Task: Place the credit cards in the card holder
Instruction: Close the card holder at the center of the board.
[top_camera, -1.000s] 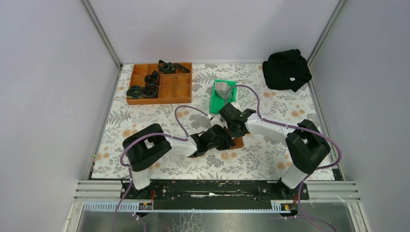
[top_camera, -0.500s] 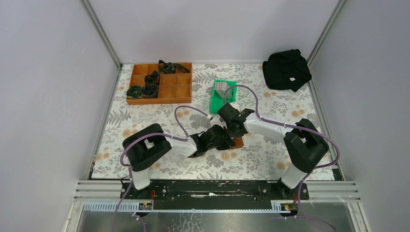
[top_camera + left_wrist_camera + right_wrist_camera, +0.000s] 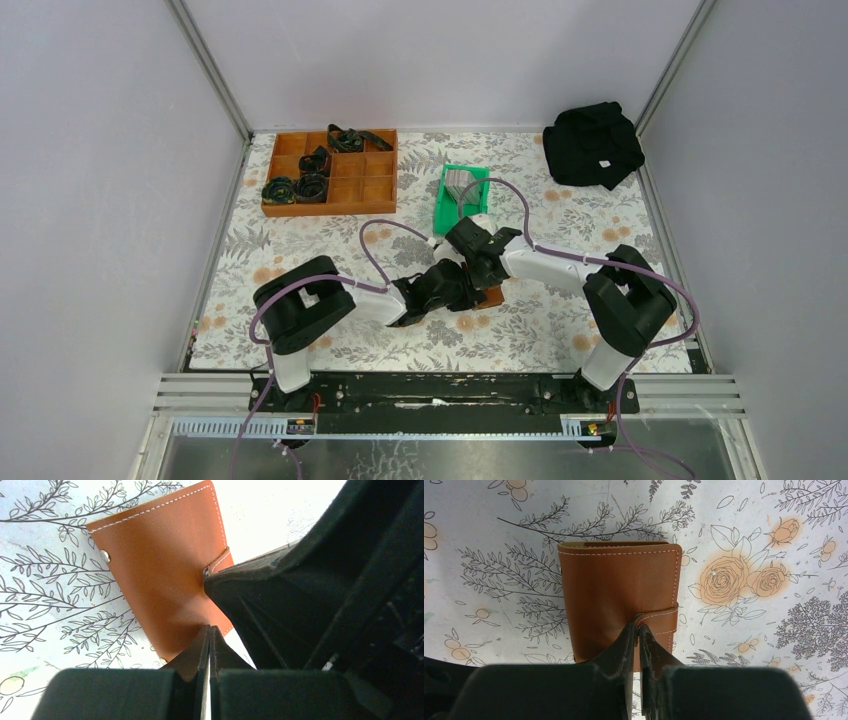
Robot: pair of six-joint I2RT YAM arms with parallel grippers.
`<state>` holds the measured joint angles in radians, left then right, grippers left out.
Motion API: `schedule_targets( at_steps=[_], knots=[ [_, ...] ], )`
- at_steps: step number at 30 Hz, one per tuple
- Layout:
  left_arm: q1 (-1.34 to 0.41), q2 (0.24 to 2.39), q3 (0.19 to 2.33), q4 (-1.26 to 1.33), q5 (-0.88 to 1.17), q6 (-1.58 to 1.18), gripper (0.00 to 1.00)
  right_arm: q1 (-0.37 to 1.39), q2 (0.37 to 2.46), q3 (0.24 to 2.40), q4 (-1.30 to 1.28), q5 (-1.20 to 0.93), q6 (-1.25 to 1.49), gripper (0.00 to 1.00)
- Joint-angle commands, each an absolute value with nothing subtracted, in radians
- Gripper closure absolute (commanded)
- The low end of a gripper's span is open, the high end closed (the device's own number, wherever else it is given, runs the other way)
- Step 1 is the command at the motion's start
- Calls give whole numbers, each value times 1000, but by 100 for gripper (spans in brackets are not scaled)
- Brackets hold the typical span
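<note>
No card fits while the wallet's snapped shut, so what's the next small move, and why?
Probably lift the right pincer to peel the snap tab open: it seems to pinch the tab's end, the card holder lies closed, and the shut left pincer sits at its edge.

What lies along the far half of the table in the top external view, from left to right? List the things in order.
Wooden compartment tray → green bin holding the credit cards → black fabric bundle.
</note>
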<state>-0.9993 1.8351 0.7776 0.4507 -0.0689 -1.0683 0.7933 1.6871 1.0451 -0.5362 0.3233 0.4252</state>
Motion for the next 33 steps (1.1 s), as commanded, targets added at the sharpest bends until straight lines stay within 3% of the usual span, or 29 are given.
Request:
schedule_targets(
  at_steps=[1, 19, 24, 33],
  knots=[
    [-983, 1907, 701, 227, -107, -1038, 100, 817, 1726, 1017, -485, 267, 472, 93],
    [-983, 1905, 696, 230, -111, -1043, 100, 817, 1704, 1117, -540, 315, 463, 80],
    [-984, 1906, 693, 231, -109, -1043, 100, 816, 1698, 1116, -545, 318, 464, 81],
    [-983, 1901, 688, 230, -108, -1036, 100, 817, 1698, 1129, -548, 338, 468, 92]
  ],
)
